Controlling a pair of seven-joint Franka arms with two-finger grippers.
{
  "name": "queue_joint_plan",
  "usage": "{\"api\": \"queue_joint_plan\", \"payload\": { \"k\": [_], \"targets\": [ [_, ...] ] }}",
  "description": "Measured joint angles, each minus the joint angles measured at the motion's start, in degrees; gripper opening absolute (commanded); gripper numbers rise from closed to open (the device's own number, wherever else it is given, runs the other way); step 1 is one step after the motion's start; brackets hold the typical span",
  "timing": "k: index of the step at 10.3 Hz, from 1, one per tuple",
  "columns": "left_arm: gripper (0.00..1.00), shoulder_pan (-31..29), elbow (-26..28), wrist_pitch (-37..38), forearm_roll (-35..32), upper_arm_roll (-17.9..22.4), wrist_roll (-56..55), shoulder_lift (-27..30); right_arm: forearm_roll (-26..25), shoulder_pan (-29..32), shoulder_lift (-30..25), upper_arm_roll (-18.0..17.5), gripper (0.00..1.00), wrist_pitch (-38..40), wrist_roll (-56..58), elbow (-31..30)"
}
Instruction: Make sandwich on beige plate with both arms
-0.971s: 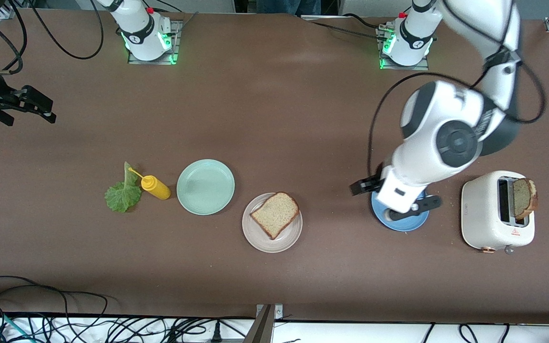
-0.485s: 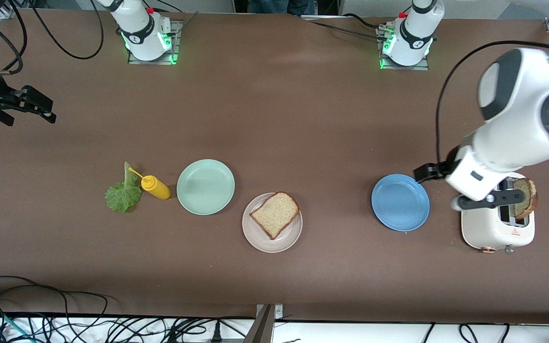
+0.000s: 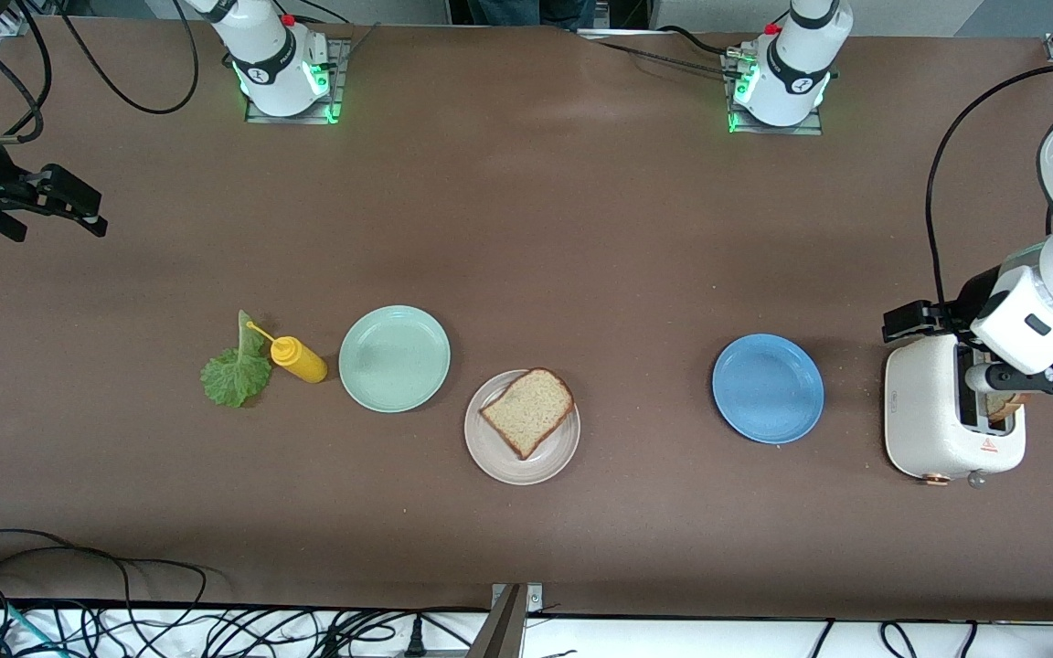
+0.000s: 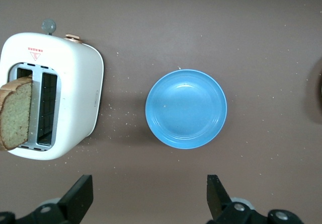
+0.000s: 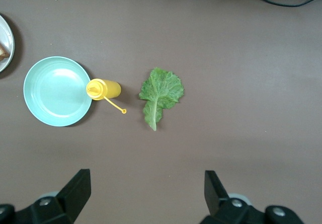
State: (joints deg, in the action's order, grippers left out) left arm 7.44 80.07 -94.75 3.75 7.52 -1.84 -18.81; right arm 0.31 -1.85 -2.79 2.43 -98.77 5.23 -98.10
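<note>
left hand (image 4: 148, 201) gapes empty over toaster (image 3: 933, 416); bread slice (image 4: 15, 113) sits in slot.

Open worktop (image 3: 545, 210): the wide brown stretch between the arm bases and the row of things is bare; a pincer could pass freely there.
Row of obstacles: lettuce leaf (image 3: 236, 370) near the yellow squeeze bottle (image 3: 298, 359), mint-green plate (image 3: 394, 358) just beside it, beige plate (image 3: 523, 428) with a bread slice (image 3: 528, 411) close by.
Gap: bare worktop between the beige plate and the blue plate (image 3: 768, 388).
Toaster (image 3: 947, 416): left pincer (image 3: 1034, 375) hangs over it, fingers spread, covering its slots.
Right pincer (image 3: 56, 203): spread, waits at the right arm's end.
</note>
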Motion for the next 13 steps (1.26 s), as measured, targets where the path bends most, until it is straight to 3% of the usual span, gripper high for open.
{"api": "queue_joint_plan", "payload": {
  "k": [3,13],
  "targets": [
    [1.00,0.09,2.46,-0.88,0.00,-0.47,0.05,1.65,0.00,0.00,0.00,0.00,1.00,0.00,0.00,0.00],
    [1.00,0.11,2.73,-0.88,0.00,-0.66,0.57,1.85,0.00,0.00,0.00,0.00,1.00,0.00,0.00,0.00]
  ]
}}
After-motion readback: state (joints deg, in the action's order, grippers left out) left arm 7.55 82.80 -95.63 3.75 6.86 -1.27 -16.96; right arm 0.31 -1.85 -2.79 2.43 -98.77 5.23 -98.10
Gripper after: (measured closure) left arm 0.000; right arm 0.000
